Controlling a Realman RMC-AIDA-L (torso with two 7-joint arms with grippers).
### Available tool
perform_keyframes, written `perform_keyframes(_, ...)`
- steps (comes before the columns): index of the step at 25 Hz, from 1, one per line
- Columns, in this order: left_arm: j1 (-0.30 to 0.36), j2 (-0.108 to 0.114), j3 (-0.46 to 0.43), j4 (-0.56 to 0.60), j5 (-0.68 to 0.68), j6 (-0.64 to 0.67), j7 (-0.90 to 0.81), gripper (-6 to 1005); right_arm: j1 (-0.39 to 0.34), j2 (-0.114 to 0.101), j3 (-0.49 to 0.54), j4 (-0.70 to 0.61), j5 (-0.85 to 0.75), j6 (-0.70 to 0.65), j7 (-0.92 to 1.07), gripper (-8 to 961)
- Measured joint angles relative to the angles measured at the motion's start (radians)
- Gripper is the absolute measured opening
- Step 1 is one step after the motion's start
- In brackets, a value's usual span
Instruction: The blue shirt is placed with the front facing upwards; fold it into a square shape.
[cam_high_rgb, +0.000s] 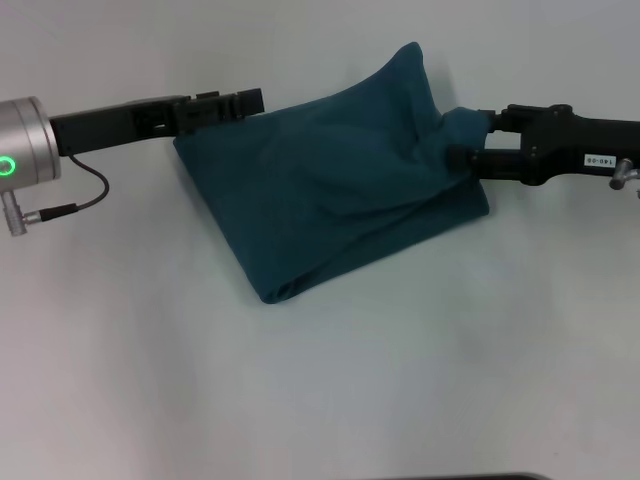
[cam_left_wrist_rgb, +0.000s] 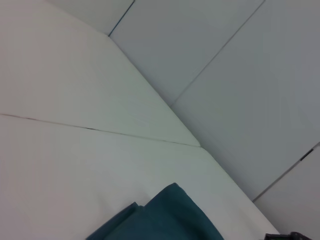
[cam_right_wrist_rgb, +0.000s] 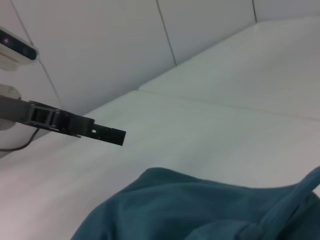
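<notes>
The blue shirt (cam_high_rgb: 330, 190) lies as a folded, rumpled teal bundle in the middle of the white table; no lettering shows. My right gripper (cam_high_rgb: 475, 135) comes in from the right and is closing around a bunched corner of the shirt. My left gripper (cam_high_rgb: 255, 100) reaches in from the left and sits just off the shirt's far left corner. In the right wrist view the left gripper (cam_right_wrist_rgb: 117, 136) hangs above the table, apart from the shirt (cam_right_wrist_rgb: 190, 210), with no cloth in it. The left wrist view shows only a shirt corner (cam_left_wrist_rgb: 165, 220).
The white table (cam_high_rgb: 320, 380) spreads wide in front of and beside the shirt. A grey cable (cam_high_rgb: 85, 195) hangs from the left arm's silver wrist. White wall panels (cam_left_wrist_rgb: 240, 75) stand behind the table.
</notes>
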Motion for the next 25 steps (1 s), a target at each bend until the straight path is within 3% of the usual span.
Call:
perform_keyframes(4,0.001,0.000,-0.001,0.000,0.000,0.003,0.002,934,0.010,-0.013,-0.027,0.002,0.000,0.021,0.055,745)
perform_keyframes(12,0.002,0.000,-0.001,0.000,0.003,0.003,0.004,934,0.011,-0.015,-0.035,0.000,0.000,0.014,0.071,578)
perform_keyframes(23,0.002,-0.002,-0.001,0.000,0.003,0.003,0.004,934,0.005,-0.029,-0.012,-0.008,0.012,-0.055,0.094,135)
perform_keyframes(25,0.003,-0.002,-0.001,0.000,0.003,0.003,0.004,933,0.005,-0.038,-0.004,-0.009,0.021,-0.081,0.108,95)
